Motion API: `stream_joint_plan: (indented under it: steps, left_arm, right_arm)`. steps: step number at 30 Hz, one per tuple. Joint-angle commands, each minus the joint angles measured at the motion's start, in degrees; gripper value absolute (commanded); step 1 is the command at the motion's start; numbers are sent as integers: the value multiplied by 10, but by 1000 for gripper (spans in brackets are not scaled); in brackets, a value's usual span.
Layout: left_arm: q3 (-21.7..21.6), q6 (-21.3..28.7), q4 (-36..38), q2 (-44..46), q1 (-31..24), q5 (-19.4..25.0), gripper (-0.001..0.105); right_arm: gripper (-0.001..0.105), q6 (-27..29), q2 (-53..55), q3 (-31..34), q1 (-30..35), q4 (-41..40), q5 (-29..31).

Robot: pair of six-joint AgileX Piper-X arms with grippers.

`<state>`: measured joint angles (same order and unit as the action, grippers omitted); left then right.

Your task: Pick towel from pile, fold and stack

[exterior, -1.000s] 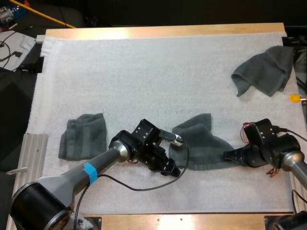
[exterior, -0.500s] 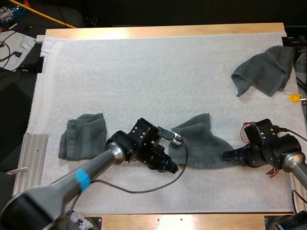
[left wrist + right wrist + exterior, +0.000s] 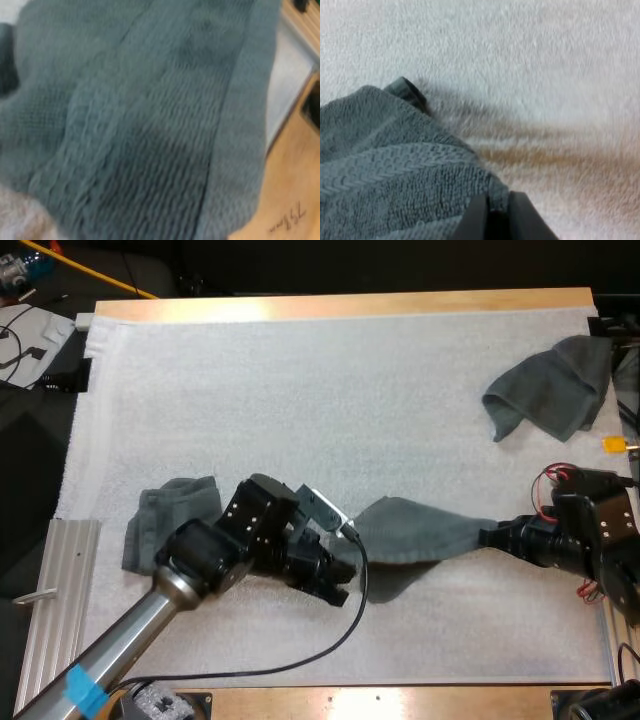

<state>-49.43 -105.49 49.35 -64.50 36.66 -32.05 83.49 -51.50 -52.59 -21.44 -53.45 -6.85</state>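
Towel (image 3: 425, 540), dark grey-green: held stretched above the white mat (image 3: 300, 390), near its front edge, grasped at opposite ends by the left end effector (image 3: 340, 585) and the right end effector (image 3: 490, 537).

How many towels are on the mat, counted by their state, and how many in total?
folded towel: 1
crumpled towel: 1
stretched towel, between left gripper and right gripper: 1
Total: 3 towels

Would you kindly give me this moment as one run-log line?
right gripper: shut on stretched dark grey-green towel; left gripper: at its other end; folded grey-green towel: near left; crumpled grey-green towel: far right
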Motion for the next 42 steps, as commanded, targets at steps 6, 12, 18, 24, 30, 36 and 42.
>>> stream_joint_plan:
  steps: [6,12,18,24,30,36,42]
  left_arm:
    - [-89,3,98,50,4,0,0]
    - [-120,4,155,77,5,-6,0]
    - [-115,-8,190,112,41,0,0]
    - [-121,-14,222,127,58,30,0]
    - [-120,1,268,139,60,89,0]
    - [-78,26,212,114,55,123,0]
    - [-26,32,95,55,1,108,0]
  right_arm:
    - [0,-36,34,-78,-82,-81,3]
    - [0,-83,44,-138,-169,-140,42]
    - [0,-152,52,-172,-251,-180,47]
    - [1,-180,57,-186,-291,-215,67]
    - [0,-208,49,-184,-335,-266,98]
    - [1,-209,-9,-129,-341,-212,158]
    - [1,-200,-105,-79,-300,-74,195]
